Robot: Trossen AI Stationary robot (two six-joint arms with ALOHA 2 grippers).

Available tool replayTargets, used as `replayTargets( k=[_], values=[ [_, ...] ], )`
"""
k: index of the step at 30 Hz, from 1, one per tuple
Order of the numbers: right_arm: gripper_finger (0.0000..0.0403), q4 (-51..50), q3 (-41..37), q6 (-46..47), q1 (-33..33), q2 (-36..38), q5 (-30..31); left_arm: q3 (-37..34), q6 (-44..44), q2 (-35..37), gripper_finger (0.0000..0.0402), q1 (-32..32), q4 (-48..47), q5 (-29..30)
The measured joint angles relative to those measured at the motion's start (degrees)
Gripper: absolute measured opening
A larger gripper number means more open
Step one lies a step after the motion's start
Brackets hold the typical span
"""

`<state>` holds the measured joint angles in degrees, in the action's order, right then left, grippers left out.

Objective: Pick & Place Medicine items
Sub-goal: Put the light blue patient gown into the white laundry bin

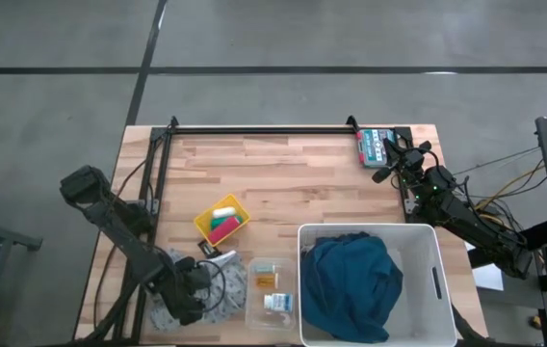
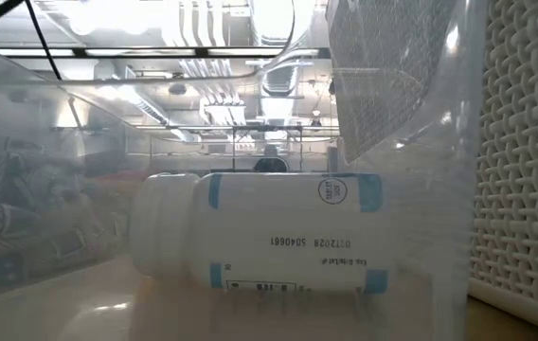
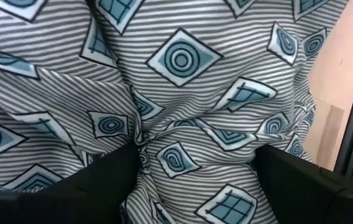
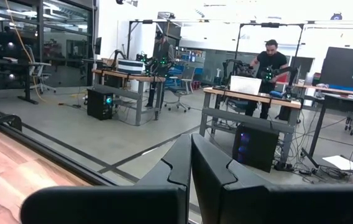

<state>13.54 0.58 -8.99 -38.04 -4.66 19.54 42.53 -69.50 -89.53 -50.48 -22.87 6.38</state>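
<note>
The left claw (image 1: pixel 189 289) hovered open over the grey striped patterned cloth (image 1: pixel 221 286); the white blue-labelled medicine bottle (image 1: pixel 277 303) lay in the clear plastic tray (image 1: pixel 254 310); the right claw (image 1: pixel 389 159) waited closed; lifting the cloth seemed next.

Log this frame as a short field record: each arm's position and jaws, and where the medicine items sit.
left gripper: low at near left, jaws open over the striped cloth
right gripper: parked at far right corner, jaws shut
white bottle: lying in clear tray
orange item: same tray
white basket: holds blue cloth
</note>
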Motion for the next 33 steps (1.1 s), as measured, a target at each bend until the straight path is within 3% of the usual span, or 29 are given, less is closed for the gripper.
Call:
replayTargets(
  k=[23, 33],
  values=[
    [0.0008, 0.0, 0.0, 0.0, 0.0, 0.0, 0.0, -1.1, 0.0, -1.2, 0.0315, 0.0, 1.7, 0.3],
    [0.0008, 0.0, 0.0, 0.0, 0.0, 0.0, 0.0, -1.1, 0.5, -1.2, 0.0246, 0.0, 2.5, 0.0]
  ],
)
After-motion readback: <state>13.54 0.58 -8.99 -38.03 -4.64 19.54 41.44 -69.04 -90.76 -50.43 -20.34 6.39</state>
